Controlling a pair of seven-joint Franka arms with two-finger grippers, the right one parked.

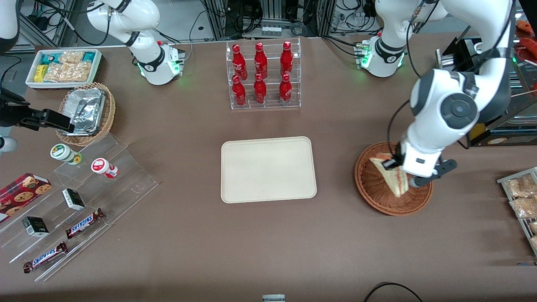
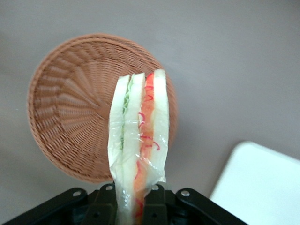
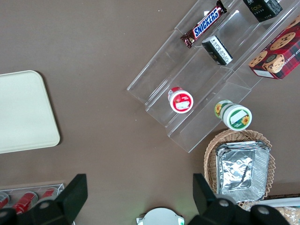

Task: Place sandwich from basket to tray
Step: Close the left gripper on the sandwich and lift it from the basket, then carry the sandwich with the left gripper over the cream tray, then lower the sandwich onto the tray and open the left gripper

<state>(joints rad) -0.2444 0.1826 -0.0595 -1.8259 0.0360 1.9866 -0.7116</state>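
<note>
The clear-wrapped sandwich [image 1: 392, 175] [image 2: 138, 136], white bread with red and green filling, hangs above the reddish-brown wicker basket [image 1: 379, 193] [image 2: 70, 117], lifted clear of its floor. My left gripper [image 1: 398, 167] [image 2: 131, 206] is shut on the sandwich's wrapped end, a finger on each flat side. The basket holds nothing else. The cream-beige tray [image 1: 268, 170] [image 2: 262, 187] lies bare at the table's middle, beside the basket toward the parked arm's end.
A clear rack of red bottles [image 1: 263, 75] stands farther from the front camera than the tray. Snack packets on a wire rack [image 1: 522, 197] lie at the working arm's end. A foil-lined tan basket [image 1: 86, 113], acrylic steps with snacks [image 1: 75, 201] and a white bin [image 1: 63, 67] sit toward the parked arm's end.
</note>
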